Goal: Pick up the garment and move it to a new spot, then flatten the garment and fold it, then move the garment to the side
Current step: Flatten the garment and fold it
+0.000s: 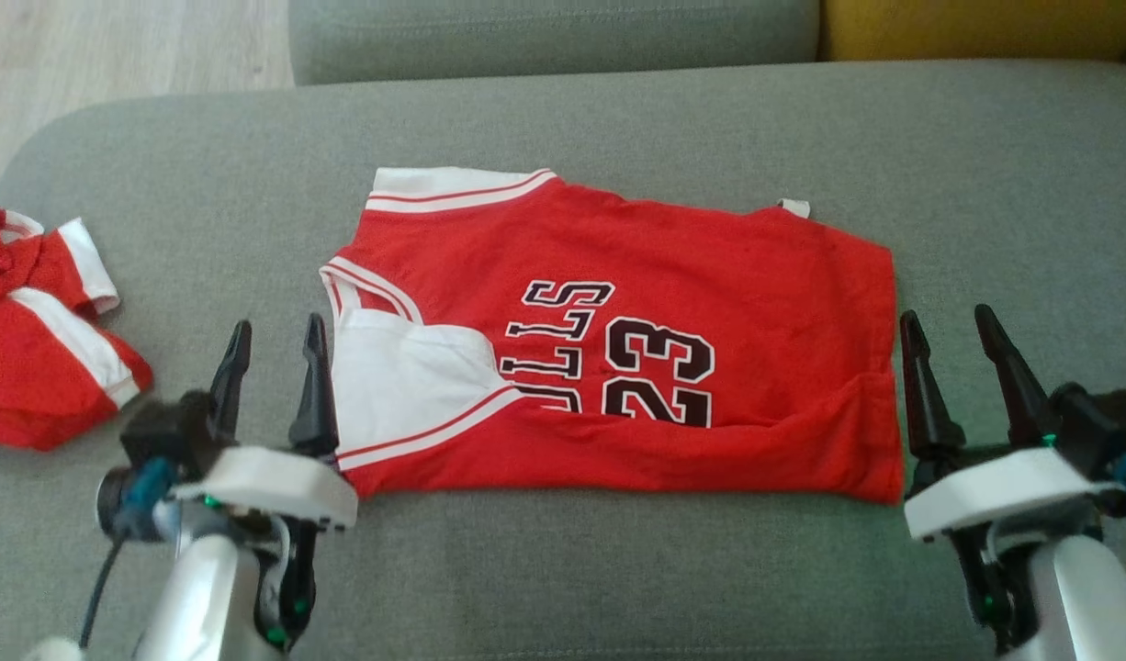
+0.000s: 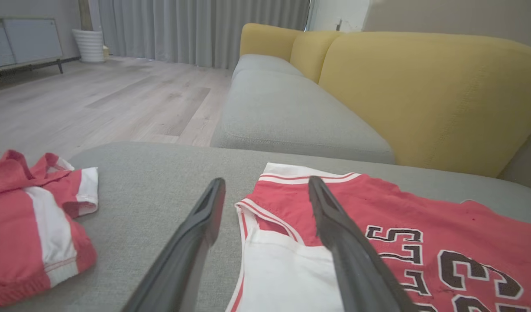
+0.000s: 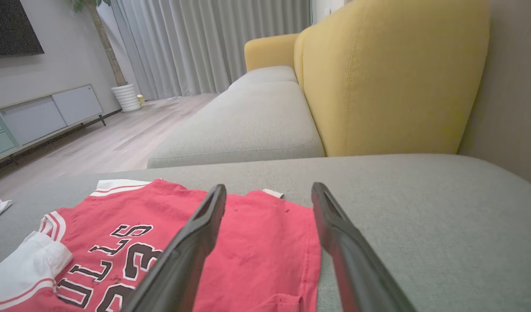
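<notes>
Nearest to me ran a bare strip of the grey cushion [image 1: 563,569], open room along the whole near edge, with both pale forearms rising from the bottom corners. The left gripper [image 1: 278,321] pointed far-ward with its fingers spread and nothing between them, one finger over bare cushion and the other just beside the white armhole edge of the jersey [image 1: 618,367]. I could not tell whether that finger touched the cloth. The right gripper [image 1: 945,312] sat the same way, released and empty, just off the jersey's right hem over bare cushion. The red jersey lay flat in the middle of the cushion between the two grippers, collar end to the left and hem to the right. Its near edge was folded over, so the black lettering and the number 23 were cut off along the fold. A small white tag [image 1: 794,207] stuck out at its far edge. At the left edge of the cushion, well apart from the jersey, lay a second red-and-white garment [image 1: 39,367], crumpled and partly cut off by the frame. To the right the cushion stayed bare out to its edge. Beyond the far edge came a grey sofa seat [image 1: 554,37] with a yellow backrest [image 1: 976,28], and pale wooden floor [image 1: 113,46] at the far left.
</notes>
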`<state>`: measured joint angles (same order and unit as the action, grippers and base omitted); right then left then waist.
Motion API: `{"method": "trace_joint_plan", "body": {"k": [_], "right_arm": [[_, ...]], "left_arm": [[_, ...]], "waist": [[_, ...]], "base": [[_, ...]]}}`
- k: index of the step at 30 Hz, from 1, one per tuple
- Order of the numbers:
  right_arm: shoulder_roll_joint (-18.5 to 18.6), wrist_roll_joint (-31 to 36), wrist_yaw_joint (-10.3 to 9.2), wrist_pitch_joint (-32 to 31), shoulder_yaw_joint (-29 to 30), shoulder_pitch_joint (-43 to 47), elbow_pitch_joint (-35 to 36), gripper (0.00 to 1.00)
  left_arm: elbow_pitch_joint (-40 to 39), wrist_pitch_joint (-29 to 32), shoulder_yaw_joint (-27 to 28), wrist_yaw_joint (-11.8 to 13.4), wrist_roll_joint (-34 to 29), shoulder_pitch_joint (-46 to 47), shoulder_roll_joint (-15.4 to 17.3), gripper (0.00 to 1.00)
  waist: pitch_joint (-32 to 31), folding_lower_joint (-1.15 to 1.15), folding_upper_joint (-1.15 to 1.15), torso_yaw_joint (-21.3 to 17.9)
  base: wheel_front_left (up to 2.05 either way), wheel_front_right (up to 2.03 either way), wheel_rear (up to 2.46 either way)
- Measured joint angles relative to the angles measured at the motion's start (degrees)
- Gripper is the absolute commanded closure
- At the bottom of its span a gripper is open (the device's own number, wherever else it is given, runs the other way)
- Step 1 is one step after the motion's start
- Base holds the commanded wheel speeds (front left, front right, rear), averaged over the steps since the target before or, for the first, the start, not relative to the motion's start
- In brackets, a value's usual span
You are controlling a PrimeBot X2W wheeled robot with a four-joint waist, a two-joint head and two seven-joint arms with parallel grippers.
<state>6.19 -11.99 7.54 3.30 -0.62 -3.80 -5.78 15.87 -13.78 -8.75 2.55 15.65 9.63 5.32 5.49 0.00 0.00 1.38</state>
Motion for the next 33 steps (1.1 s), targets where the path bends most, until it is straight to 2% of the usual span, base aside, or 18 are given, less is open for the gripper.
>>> {"method": "trace_joint_plan", "body": {"k": [6,13,33], "right_arm": [[-1.8,2.3,0.0,-2.4,0.9,6.6,5.5,0.0],[-2.8,3.0,0.0,-4.0,1.4,11.8,8.6,0.0],[-3.6,3.4,-0.01,-6.2,1.5,12.8,10.0,0.0]], "left_arm": [[-6.9,-0.4,-0.1,1.8,-1.4,-7.2,0.1,0.0],[-8.9,1.1,-0.4,3.0,-1.6,-11.9,0.7,0.0],[-9.1,3.2,-2.4,3.5,-1.9,-12.9,1.6,0.0]], "waist": [[-2.3,0.0,0.0,-0.1],[-4.0,0.0,0.0,-0.2],[-4.2,0.0,0.0,0.3]], "base": [[0.0,0.0,0.0],[0.0,0.0,0.0],[0.0,0.0,0.0]]}}
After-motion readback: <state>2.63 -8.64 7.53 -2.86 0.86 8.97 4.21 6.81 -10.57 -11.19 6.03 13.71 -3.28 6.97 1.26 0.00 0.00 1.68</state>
